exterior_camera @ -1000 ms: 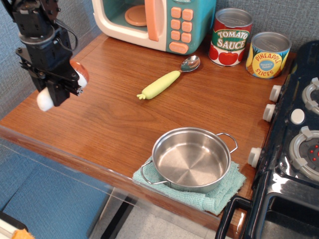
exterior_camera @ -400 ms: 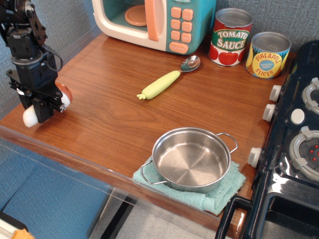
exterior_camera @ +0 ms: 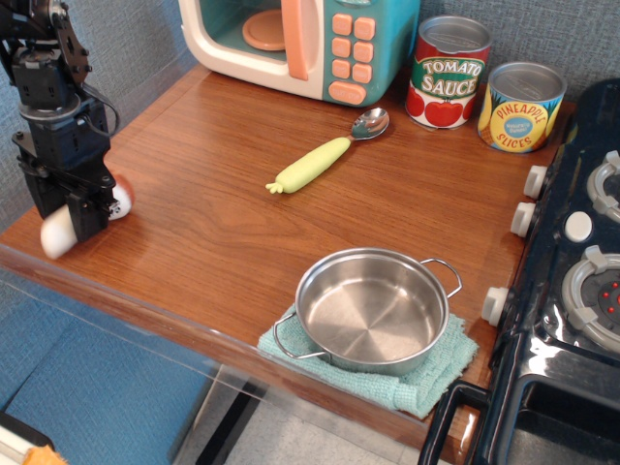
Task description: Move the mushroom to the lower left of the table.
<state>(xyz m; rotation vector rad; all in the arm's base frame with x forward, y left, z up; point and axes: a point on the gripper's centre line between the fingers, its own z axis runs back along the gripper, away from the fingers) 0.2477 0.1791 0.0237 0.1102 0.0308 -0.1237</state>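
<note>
At the far left of the frame, just above the front edge of the table (exterior_camera: 223,223), the gripper (exterior_camera: 77,208) stands low with the mushroom (exterior_camera: 60,231) between its fingers. The mushroom lies tilted: its white stem pokes out toward the lower left, and the orange-red cap shows at the right of the fingers. It looks to be at or just above the wood; I cannot tell whether it touches. That low spot near the corner suits the task, since this is the lower-left part of the table, so I judge the placing nearly done and the release is already under way.

Moving right, one spoon (exterior_camera: 325,155) with a yellow-green handle lies in the middle of the frame, well apart from the gripper. Above it, at the top edge, stands one toy microwave (exterior_camera: 305,44). Below, near the front edge, one steel pot (exterior_camera: 373,310) rests on one green cloth (exterior_camera: 436,378), which likely keeps it from sliding. At the upper right stand two cans (exterior_camera: 448,73), side by side. One black stove (exterior_camera: 572,291) fills the right edge.
</note>
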